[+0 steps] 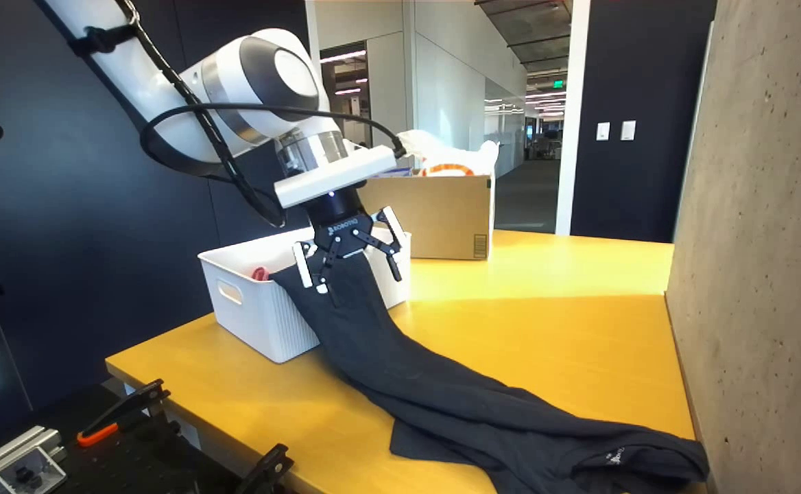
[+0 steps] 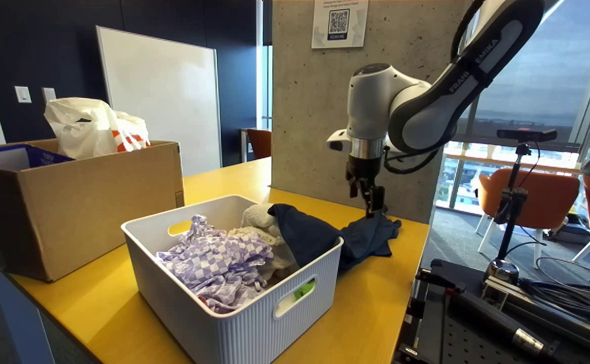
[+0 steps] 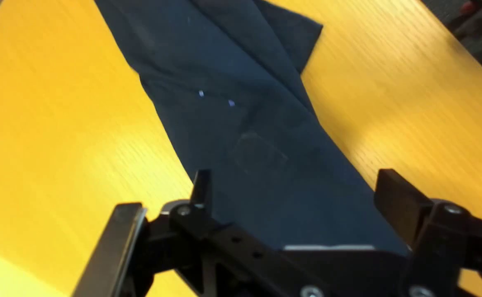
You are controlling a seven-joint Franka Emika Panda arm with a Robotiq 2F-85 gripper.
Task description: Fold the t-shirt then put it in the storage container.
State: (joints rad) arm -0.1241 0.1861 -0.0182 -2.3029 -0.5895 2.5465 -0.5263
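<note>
The dark navy t-shirt [image 1: 441,391] lies stretched out and rumpled along the yellow table. One end of it hangs over the rim of the white storage container [image 2: 234,333] and rests inside, as the t-shirt [image 2: 307,235] shows in an exterior view. Its far end bunches up by the concrete wall. My gripper [image 1: 361,280] is open above the cloth, beside the container in the exterior views. In the wrist view the gripper [image 3: 295,177] has its fingers wide apart, with the t-shirt [image 3: 232,123] lying below and nothing held between them. The container is out of the wrist view.
Inside the container are a purple checked cloth [image 2: 219,258] and a pale cloth [image 2: 259,217]. A brown cardboard box [image 1: 435,213] with plastic bags stands on the table behind it. A concrete wall [image 1: 757,274] bounds one side. Clamps [image 1: 267,470] sit near the table edge.
</note>
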